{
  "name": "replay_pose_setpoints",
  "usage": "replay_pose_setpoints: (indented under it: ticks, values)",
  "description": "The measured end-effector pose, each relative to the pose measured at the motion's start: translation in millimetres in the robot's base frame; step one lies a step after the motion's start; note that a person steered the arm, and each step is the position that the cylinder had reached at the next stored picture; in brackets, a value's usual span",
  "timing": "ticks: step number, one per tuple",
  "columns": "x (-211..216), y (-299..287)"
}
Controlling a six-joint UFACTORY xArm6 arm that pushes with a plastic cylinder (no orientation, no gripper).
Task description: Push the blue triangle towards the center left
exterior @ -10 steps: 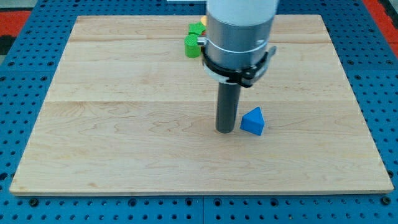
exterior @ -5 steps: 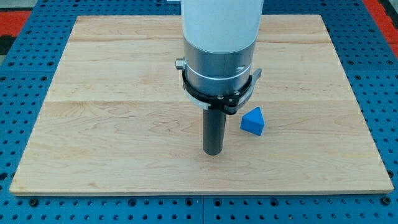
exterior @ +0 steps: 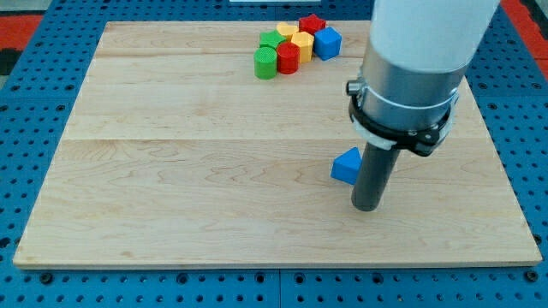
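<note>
The blue triangle (exterior: 345, 166) lies on the wooden board (exterior: 171, 171), right of the centre and towards the view's bottom. My tip (exterior: 366, 206) rests on the board just to the triangle's lower right, close beside it. The rod covers the triangle's right edge, so I cannot tell whether they touch.
A cluster of blocks sits at the view's top centre: a green cylinder (exterior: 265, 62), a red cylinder (exterior: 288, 57), a green block (exterior: 271, 39), a yellow block (exterior: 300, 43), a red star (exterior: 312, 24) and a blue block (exterior: 327, 42).
My tip moved from the triangle's left, down towards the view's bottom, then across to the triangle's lower right. The triangle has stayed in place. The top cluster is now uncovered.
</note>
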State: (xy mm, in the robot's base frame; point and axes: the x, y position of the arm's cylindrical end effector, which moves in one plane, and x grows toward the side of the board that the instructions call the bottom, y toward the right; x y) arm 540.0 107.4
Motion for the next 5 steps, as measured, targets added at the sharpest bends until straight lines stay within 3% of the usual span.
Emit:
replay_pose_setpoints:
  ticks: [3, 5]
  values:
    - [-63.3, 4.9]
    - [-74.1, -2.9]
